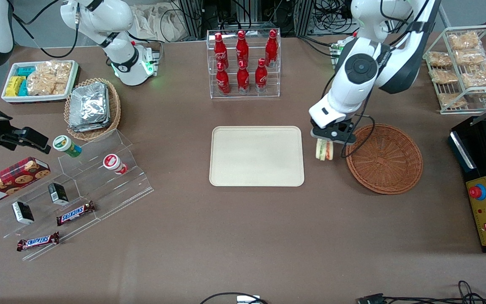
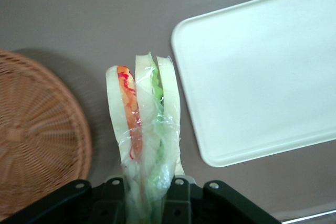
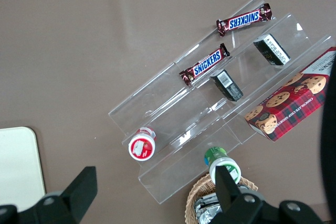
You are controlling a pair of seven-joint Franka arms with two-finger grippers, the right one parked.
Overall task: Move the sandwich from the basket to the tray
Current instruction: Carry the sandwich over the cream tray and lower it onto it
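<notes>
My left gripper (image 1: 324,143) is shut on the sandwich (image 1: 324,150), a plastic-wrapped wedge of pale bread with orange, red and green filling. It hangs above the bare table in the gap between the reddish-brown wicker basket (image 1: 384,158) and the cream tray (image 1: 256,156). In the left wrist view the sandwich (image 2: 143,124) sticks out from between the black fingers (image 2: 181,200), with the basket (image 2: 37,135) to one side of it and the tray (image 2: 262,72) to the other. Nothing lies in the basket or on the tray.
A clear rack of red cola bottles (image 1: 243,63) stands farther from the front camera than the tray. A wire rack of snack bags (image 1: 464,67) and a black control box (image 1: 485,185) sit at the working arm's end. The foil-packet basket (image 1: 92,108) and acrylic snack steps (image 1: 82,185) lie toward the parked arm's end.
</notes>
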